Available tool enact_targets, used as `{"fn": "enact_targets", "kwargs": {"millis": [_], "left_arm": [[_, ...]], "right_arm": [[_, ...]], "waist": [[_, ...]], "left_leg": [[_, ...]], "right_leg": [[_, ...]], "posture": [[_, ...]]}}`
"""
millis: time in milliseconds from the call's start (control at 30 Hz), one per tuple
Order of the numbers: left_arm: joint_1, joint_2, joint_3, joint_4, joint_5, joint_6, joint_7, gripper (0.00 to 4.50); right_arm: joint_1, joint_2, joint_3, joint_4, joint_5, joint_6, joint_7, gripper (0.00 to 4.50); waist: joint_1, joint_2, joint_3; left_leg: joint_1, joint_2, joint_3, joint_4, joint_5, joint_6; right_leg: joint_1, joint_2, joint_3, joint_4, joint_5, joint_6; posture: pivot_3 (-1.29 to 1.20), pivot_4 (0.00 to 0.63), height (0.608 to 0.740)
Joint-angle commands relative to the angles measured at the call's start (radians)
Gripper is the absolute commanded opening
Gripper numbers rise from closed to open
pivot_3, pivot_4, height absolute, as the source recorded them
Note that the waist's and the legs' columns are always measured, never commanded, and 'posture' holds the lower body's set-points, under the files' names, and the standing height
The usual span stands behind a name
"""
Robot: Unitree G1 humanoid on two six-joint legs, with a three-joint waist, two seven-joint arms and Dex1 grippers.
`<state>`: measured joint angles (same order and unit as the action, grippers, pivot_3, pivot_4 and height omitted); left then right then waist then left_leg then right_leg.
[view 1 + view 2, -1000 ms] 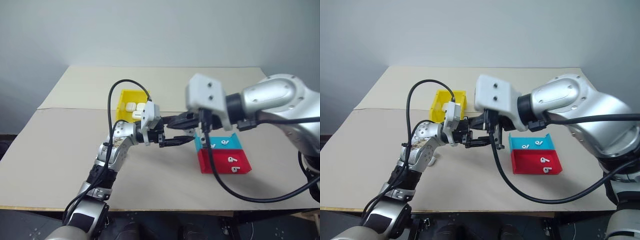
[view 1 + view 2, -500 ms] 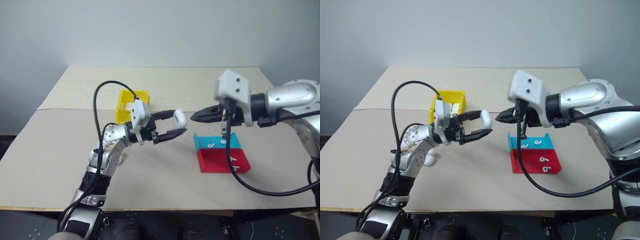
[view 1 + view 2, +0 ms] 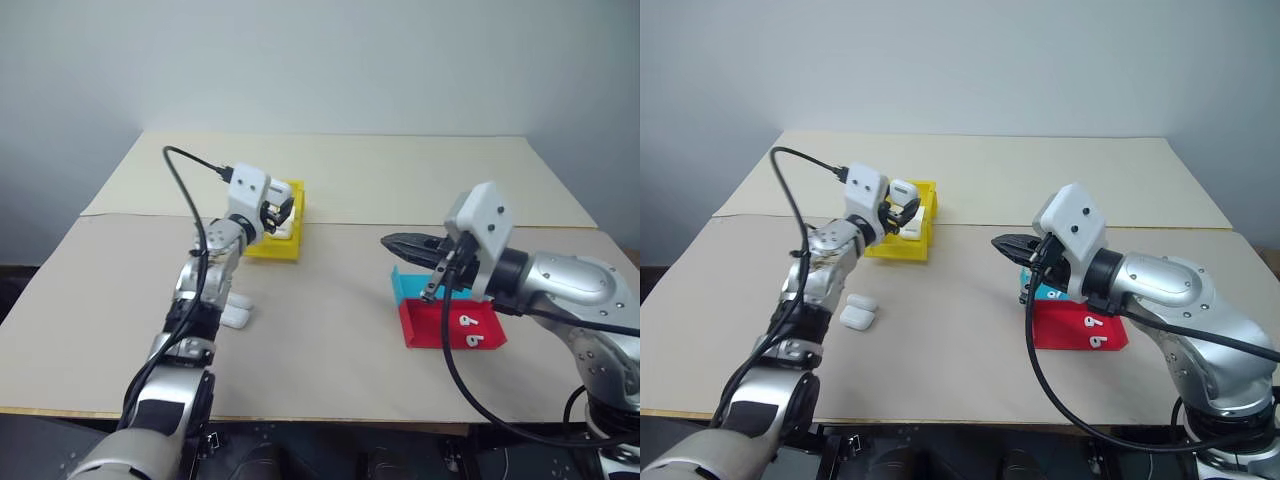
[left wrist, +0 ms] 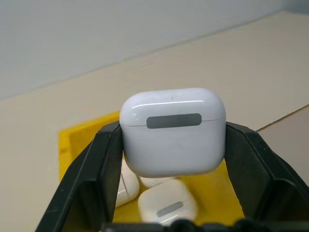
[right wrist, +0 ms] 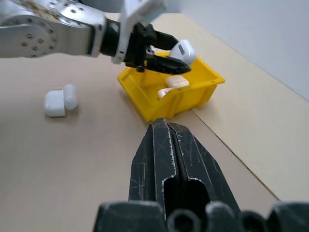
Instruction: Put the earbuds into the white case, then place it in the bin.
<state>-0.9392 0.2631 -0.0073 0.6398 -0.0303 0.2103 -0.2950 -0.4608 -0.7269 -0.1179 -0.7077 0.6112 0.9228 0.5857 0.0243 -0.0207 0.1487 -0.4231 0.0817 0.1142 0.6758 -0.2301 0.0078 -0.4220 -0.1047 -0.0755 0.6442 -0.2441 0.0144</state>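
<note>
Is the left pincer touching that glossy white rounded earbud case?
Touching. The left wrist view shows the left pincer with both black fingers pressed against the glossy white rounded plastic earbud case's sides.

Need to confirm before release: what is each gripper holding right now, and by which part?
The left gripper grips a closed white case by its two opposite sides, above the yellow bin. The right gripper is shut and holds nothing.

The beige table (image 3: 970,340) carries the yellow bin (image 3: 898,245) at 10 o'clock, two white cases (image 3: 858,311) at 8 o'clock, and the cyan tray (image 3: 408,287) touching the red tray (image 3: 1080,335) at 4 o'clock.
</note>
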Motion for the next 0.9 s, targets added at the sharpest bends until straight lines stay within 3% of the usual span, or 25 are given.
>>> {"fn": "enact_targets", "kwargs": {"millis": [33, 133, 267, 400, 667, 800, 900], "left_arm": [[-0.072, 0.0, -0.006, 0.11, 0.05, -0.052, 0.066, 3.76], [-0.061, 0.011, 0.002, 0.092, 0.052, -0.078, 0.061, 4.47], [0.053, 0.089, 0.032, -0.105, 0.018, -0.102, -0.023, 4.47], [0.224, 0.192, 0.121, -0.425, -0.126, 0.012, -0.17, 4.47], [0.643, 0.507, 0.292, -1.002, -0.437, 0.263, -0.517, 4.47], [0.801, 0.6, 0.399, -1.164, -0.619, 0.377, -0.617, 4.47], [0.882, 0.641, 0.455, -1.24, -0.676, 0.408, -0.651, 4.47]], "right_arm": [[0.021, -0.011, -0.018, -0.015, -0.011, -0.026, -0.014, 0.0], [0.044, -0.029, -0.03, -0.01, -0.015, -0.032, -0.003, 0.0], [0.081, -0.069, -0.063, -0.008, -0.011, -0.033, 0.021, 0.0], [0.141, -0.099, -0.11, -0.008, -0.009, -0.059, 0.046, 0.0], [0.266, -0.119, -0.158, -0.001, -0.009, -0.161, 0.125, 0.0], [0.294, -0.123, -0.174, 0.013, 0.002, -0.199, 0.161, 0.0], [0.3, -0.13, -0.176, 0.024, 0.005, -0.223, 0.189, 0.0]], "waist": [[-0.001, 0.0, 0.0], [-0.01, -0.001, 0.0], [-0.019, -0.001, 0.0], [-0.025, -0.001, 0.0], [-0.019, -0.001, 0.0], [-0.012, -0.001, 0.0], [-0.012, -0.001, 0.0]], "left_leg": [[0.0, 0.0, 0.0, 0.0, 0.0, 0.0], [0.0, 0.0, 0.0, -0.001, 0.0, 0.0], [0.0, 0.0, 0.0, -0.001, 0.0, 0.0], [0.001, 0.001, 0.001, -0.002, 0.0, -0.001], [0.004, 0.002, 0.0, -0.002, 0.001, -0.001], [0.005, 0.002, 0.0, -0.003, 0.0, -0.001], [0.008, 0.002, 0.0, -0.005, 0.0, -0.001]], "right_leg": [[0.0, 0.0, 0.0, -0.001, 0.0, 0.0], [-0.001, 0.0, 0.0, 0.0, 0.0, 0.0], [-0.001, 0.0, 0.0, 0.001, 0.0, 0.0], [-0.001, 0.0, 0.001, 0.002, 0.0, 0.0], [0.001, 0.0, 0.002, 0.002, 0.0, 0.0], [0.001, 0.0, 0.002, 0.002, 0.0, 0.0], [0.002, 0.0, 0.003, 0.002, -0.001, 0.0]], "posture": [[0.0, 0.15, 0.74], [0.0, 0.15, 0.74], [0.0, 0.15, 0.74], [0.0, 0.15, 0.74], [0.0, 0.15, 0.74], [0.0, 0.15, 0.74], [0.0, 0.15, 0.74]]}}
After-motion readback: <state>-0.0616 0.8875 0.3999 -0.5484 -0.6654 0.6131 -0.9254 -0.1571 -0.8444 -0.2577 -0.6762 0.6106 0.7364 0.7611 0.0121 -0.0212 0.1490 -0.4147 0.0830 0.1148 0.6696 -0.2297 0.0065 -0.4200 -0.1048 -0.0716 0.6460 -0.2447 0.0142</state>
